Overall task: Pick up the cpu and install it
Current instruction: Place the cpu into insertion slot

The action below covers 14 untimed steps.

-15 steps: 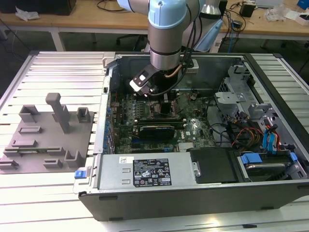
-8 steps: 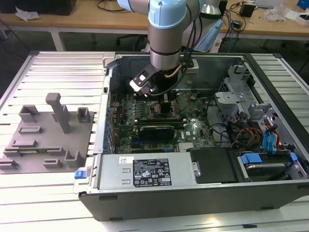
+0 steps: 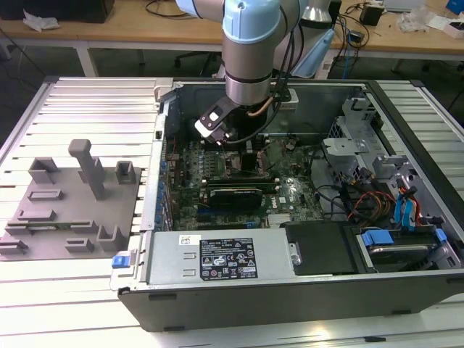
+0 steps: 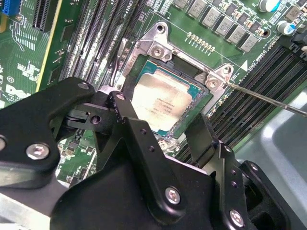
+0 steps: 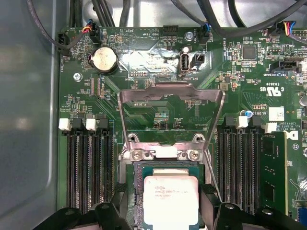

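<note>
Under the pincer (image 4: 158, 112), cpu (image 5: 170, 199) in socket (image 4: 160, 50)

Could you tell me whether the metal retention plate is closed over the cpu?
No; in the first wrist view the retention plate is swung open and the cpu lies uncovered.

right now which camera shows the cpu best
The first wrist view: it looks straight down on the cpu, its metal top plain in the socket. The second wrist view shows it slanted, the gripper covering its near edge. In the exterior view the arm hides that spot.
</note>
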Available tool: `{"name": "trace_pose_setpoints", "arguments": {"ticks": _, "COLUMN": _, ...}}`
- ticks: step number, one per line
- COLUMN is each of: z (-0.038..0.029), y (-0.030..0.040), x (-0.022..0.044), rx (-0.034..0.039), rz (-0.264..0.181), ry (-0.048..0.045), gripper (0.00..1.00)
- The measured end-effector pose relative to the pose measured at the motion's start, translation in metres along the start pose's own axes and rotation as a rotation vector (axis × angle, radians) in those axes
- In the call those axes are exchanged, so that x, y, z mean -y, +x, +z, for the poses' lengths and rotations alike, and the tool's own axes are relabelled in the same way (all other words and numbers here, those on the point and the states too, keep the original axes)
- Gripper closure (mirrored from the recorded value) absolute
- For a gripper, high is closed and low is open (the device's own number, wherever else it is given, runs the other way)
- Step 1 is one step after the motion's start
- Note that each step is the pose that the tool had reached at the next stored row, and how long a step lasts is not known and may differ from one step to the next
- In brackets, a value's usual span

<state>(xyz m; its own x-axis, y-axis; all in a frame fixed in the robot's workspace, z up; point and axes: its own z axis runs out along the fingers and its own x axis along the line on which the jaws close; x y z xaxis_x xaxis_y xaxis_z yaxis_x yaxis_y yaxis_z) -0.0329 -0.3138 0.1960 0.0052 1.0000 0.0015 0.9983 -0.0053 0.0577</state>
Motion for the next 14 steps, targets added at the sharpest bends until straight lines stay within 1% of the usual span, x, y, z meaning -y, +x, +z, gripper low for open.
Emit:
{"name": "trace_pose_setpoints", "arguments": {"ticks": 4, "z": 0.0, "y": 0.0001, "x": 0.0, "rx": -0.0096, "rz": 0.001, "ry": 0.0, "gripper": 0.31}}
{"name": "trace_pose_setpoints", "arguments": {"ticks": 14, "z": 0.0, "y": 0.0014, "x": -0.0003, "rx": -0.0095, "rz": 0.001, "ry": 0.0001, "gripper": 0.31}}
